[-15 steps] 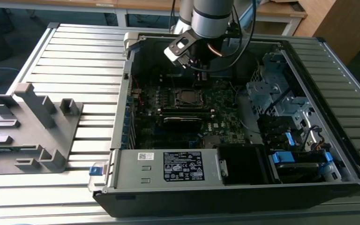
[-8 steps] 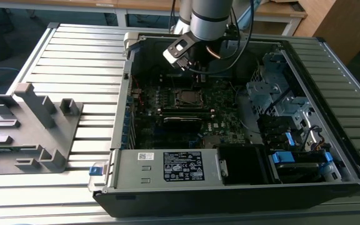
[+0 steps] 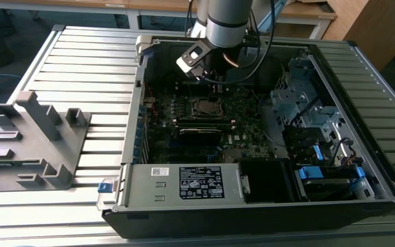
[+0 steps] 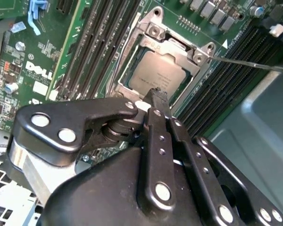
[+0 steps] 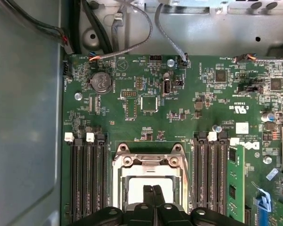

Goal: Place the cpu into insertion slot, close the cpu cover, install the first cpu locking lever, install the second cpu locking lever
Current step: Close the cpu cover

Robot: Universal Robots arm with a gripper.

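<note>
Silver cover (image 4: 175, 46): lay down over the socket (image 4: 151, 21), and its cut-out middle framed the chip in both wrist views.
Chip (image 4: 150, 74): a pale grey square that sat level inside the socket, with the cover around its edges.
Socket: was mounted on the green board (image 5: 132, 117), with a silver metal rim and screws at the corners.
Gripper (image 4: 156, 94): my two black fingers were pressed together with nothing between them. Their tip stood over the near edge of the chip. I could not tell whether it touched the chip or the cover.
Lever (image 4: 249, 63): a thin metal rod that ran out from one corner of the socket and angled away from it. Its free end hung over the memory slots (image 4: 226, 89).
Memory slots: long black rows flanked the socket on both sides. In the first wrist view a green memory stick (image 5: 233, 183) sat in one of them.
Arm (image 3: 226, 20): reached down from the top of the exterior view into the open computer case (image 3: 125, 154), above the socket.
Computer case: lay on its side, open, on a ribbed metal table (image 3: 81, 56).
Grey block (image 3: 33, 139): a moulded fixture that sat on the table at the exterior view's left, well apart from the case.
</note>
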